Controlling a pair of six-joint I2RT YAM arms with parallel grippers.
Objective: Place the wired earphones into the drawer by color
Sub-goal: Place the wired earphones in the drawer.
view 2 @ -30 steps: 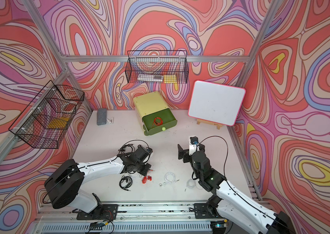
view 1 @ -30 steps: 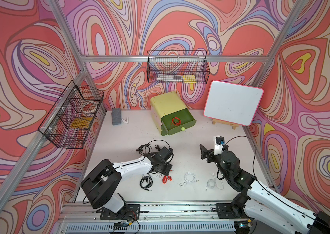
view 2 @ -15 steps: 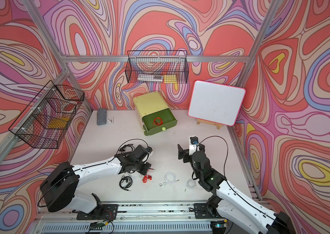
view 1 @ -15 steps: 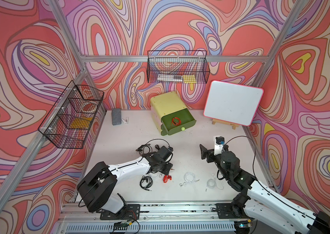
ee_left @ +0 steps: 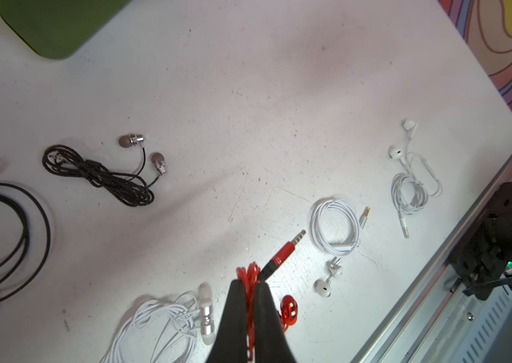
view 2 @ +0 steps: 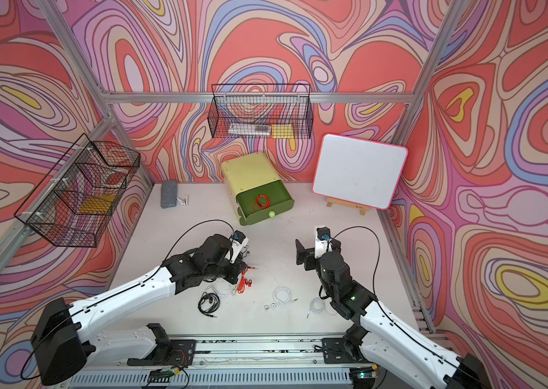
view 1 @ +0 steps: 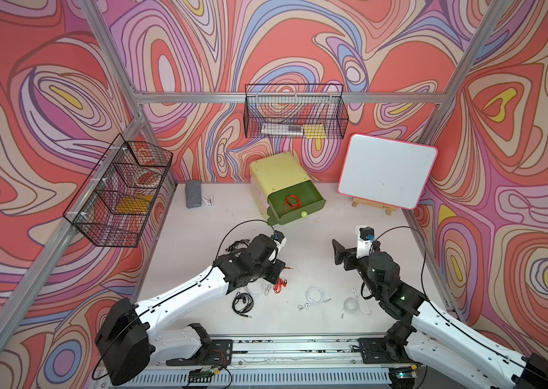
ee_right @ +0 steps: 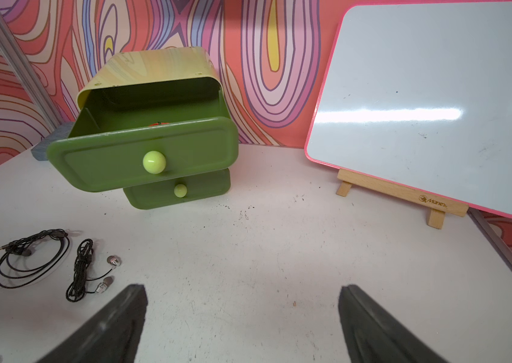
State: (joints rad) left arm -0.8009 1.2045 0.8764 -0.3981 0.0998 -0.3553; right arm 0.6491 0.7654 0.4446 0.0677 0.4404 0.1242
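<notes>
Red cord sat pinched between the tips of the left gripper (ee_left: pixel 249 286). Its jaws were pressed together on the red earphones (ee_left: pixel 284 251), leaving no gap beyond the cord's own thickness. The plug stuck out past the tips and one red bud hung beside a finger. In both top views the bundle dangled under the gripper, low over the table (view 1: pixel 316 235); could not tell whether its lowest loops touched the surface. Left arm reached from the front rail diagonally across the table, forearm low, wrist bent downward.

Around that arm:
- A white set (ee_left: pixel 166 323) lay right under the gripper.
- A black set (view 1: pixel 243 303) lay just beside the arm on the rail side.
- A looped black set (ee_right: pixel 31 257) and a bundled black set (ee_right: pixel 81 270) lay side by side on the arm's far side.

Centre, back: a second red set (view 1: pixel 292 203) lay inside the pulled-out upper drawer (view 1: pixel 314 208) of the cabinet (view 1: pixel 276 171). The lower drawer (ee_right: pixel 179 191) was pushed in. Nearer the rail, between the arms, lay a coiled white set (view 1: pixel 314 296) and a loose white set (view 1: pixel 353 304).

Right gripper (ee_right: pixel 243 292) stood spread wide, gripping nothing and touching nothing. It was raised above the table and faced the drawer fronts. Right arm rose from the front rail, elbow bent, forearm slanting up toward the centre.
</notes>
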